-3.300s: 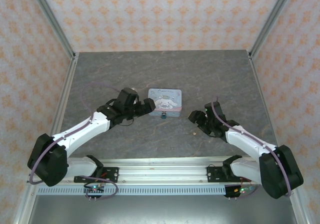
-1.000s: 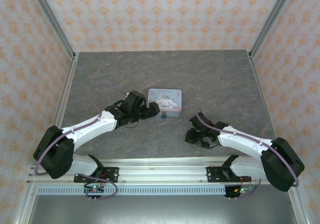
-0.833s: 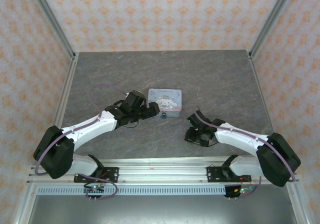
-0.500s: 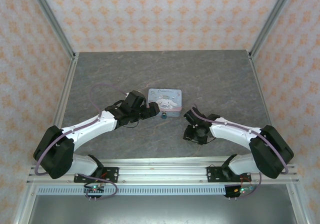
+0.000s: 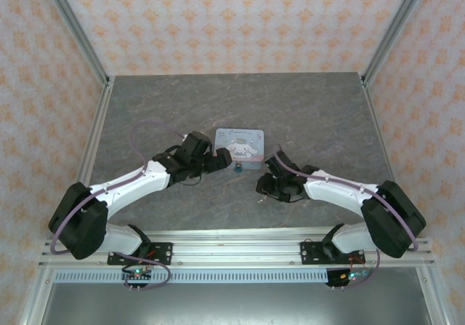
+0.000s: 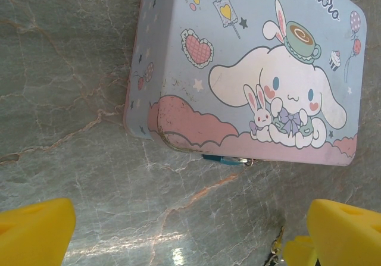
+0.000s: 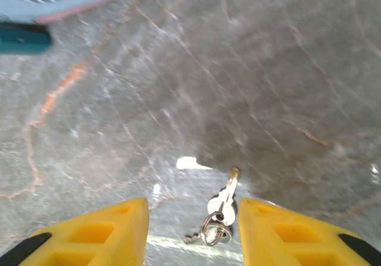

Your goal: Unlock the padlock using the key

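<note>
Right tool [image 7: 191,207] straddles the key [image 7: 224,203], fingers apart.

Shiny metal key [image 7: 225,199], glossy marbled tabletop [image 7: 280,69]

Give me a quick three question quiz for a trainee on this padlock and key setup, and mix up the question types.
1. True or false: the key lies on the table between the right fingers.
2. Where is the padlock relative to the tin? A, on top of its lid; B, against its side edge facing the arms; C, far from it, touching the key.
3. Fill in: the left fingers stand ___ (open or shut).
Key: 1 true; 2 B; 3 open.
</note>
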`<state>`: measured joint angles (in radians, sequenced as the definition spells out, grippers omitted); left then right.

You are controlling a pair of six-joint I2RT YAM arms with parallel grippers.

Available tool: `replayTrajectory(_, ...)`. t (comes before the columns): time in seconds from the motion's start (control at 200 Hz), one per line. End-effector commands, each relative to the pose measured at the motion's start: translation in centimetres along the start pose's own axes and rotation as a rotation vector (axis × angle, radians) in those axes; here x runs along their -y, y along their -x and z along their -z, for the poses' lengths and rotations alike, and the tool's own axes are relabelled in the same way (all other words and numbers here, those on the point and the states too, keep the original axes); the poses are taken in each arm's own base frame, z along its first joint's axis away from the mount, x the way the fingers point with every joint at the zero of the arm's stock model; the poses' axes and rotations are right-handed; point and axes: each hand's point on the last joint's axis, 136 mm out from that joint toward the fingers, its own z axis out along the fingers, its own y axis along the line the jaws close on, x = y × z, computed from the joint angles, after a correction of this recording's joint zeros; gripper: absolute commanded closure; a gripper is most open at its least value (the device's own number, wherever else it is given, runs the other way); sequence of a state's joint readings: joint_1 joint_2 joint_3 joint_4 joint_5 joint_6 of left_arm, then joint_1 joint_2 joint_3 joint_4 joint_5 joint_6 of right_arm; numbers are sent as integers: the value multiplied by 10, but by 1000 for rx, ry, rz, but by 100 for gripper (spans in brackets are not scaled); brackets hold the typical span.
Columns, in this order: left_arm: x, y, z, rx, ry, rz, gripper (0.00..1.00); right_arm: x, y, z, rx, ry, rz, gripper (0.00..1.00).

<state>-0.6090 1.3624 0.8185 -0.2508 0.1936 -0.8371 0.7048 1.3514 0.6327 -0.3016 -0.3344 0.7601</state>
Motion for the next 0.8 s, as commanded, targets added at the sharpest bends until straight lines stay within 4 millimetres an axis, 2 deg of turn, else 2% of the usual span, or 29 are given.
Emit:
replayTrajectory(0.0,7,8,4,32,0,-14,0,-14,9,-1,35,41,3,57)
replayTrajectory(0.32,6,9,5,40,3,-17,0,3,11,8,62,-53,4,60)
replayTrajectory(0.546,1,14,6,66,26,2,0,1,9,13,116,-94,-48,49)
replayTrajectory(0.796,-1,23,2,65,8,42,0,6,6,8,152,-153,-151,48)
